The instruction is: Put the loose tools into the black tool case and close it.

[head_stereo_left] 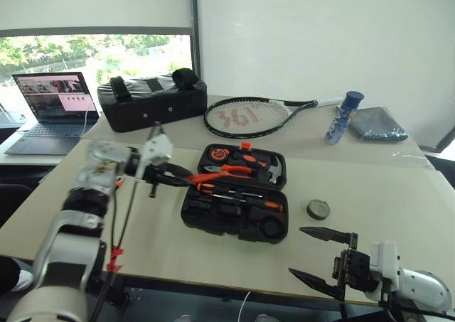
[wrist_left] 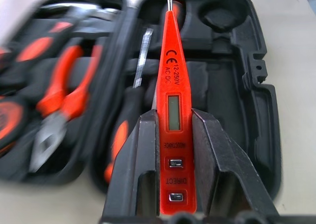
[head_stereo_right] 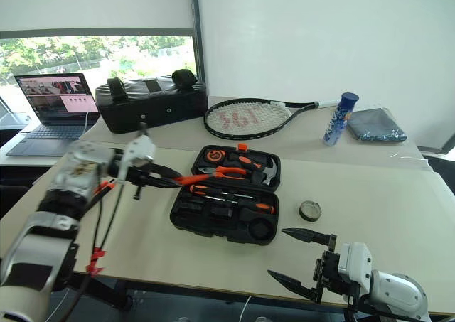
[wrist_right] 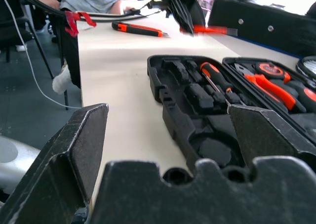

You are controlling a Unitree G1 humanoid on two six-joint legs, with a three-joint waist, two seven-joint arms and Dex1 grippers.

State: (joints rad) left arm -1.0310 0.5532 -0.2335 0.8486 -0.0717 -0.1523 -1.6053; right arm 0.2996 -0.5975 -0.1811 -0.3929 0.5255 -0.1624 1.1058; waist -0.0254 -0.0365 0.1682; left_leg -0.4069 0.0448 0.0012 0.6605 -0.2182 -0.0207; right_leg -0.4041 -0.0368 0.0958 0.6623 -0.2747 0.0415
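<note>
The thin orange screwdriver (wrist_left: 170, 110) reads "CE 12-250V AC.DC" (also "DIRECT").

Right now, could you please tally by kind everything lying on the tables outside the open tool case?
Tennis racket: 1
Black bag: 1
Laptop: 1
Blue canister: 1
Grey cloth: 1
Tape roll: 1
Utility knife: 1
Total: 7

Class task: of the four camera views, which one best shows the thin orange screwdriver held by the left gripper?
The left wrist view: the thin orange screwdriver lies lengthwise between the left gripper jaws, its print readable. Both eye views show it as a small orange sliver above the black tool case; the right wrist view shows it far off.
</note>
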